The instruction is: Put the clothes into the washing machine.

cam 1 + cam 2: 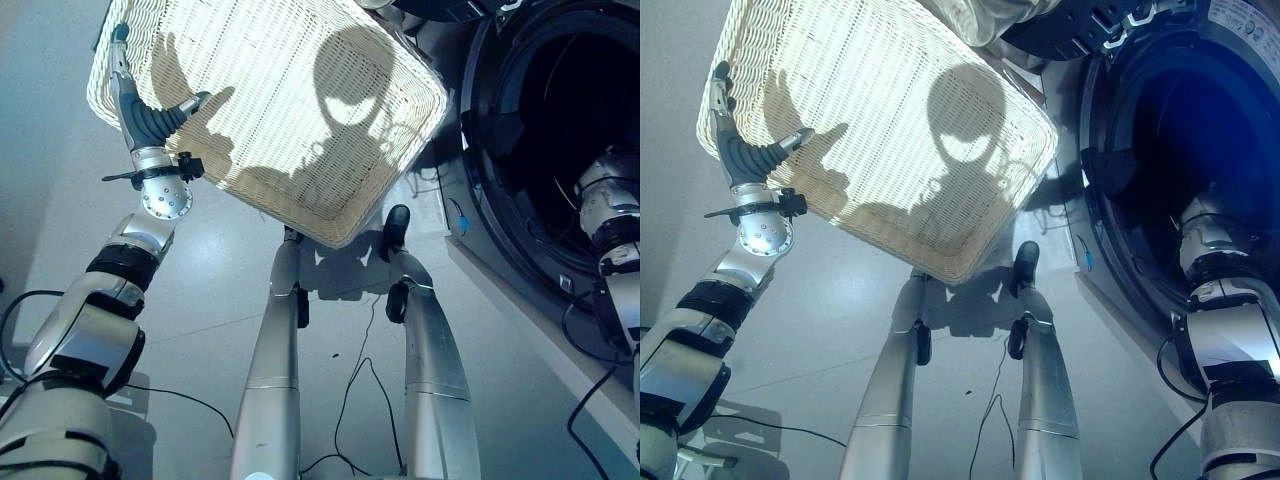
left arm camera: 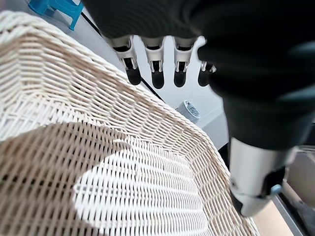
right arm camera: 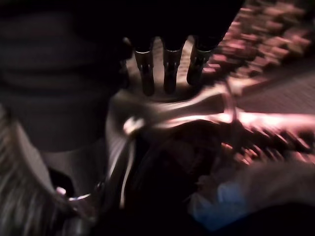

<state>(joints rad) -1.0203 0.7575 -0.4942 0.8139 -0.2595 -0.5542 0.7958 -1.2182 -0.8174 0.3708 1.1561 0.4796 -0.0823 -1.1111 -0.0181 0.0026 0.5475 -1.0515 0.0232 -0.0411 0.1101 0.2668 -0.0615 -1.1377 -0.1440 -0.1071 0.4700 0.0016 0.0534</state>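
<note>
- Wicker fills the upper part of the left eye view: a pale woven basket [image 1: 270, 110] lies on the floor, its long axis running from the robot's left towards the washing machine [image 1: 545, 150] on the right. The left robot hand [image 1: 140, 110] sits at the basket's left rim, fingers straight and thumb spread, gripping nothing. No clothes lie on the weave that shows here.
- Right eye view: the right arm reaches into the dark drum [image 1: 1200, 130] of the washing machine, so the right robot hand is the one nearer the machine, and well apart from the left one at the basket's far end. A pale heap at the basket's upper edge, next to the machine, may be cloth; I cannot tell.
- Left wrist view: the left robot hand's fingers [image 2: 157, 78] hang straight and relaxed above the basket's rim, touching nothing; the weave past them is bare.
- Right wrist view: the right robot hand [image 3: 167, 69] is inside the dark drum with its fingers pointing straight out, not curled round anything. Soft pinkish and bluish shapes [image 3: 231, 196], most likely clothes, lie just beyond and below it. By my judgement the clothes are mostly in the drum, nearest the right robot hand.
</note>
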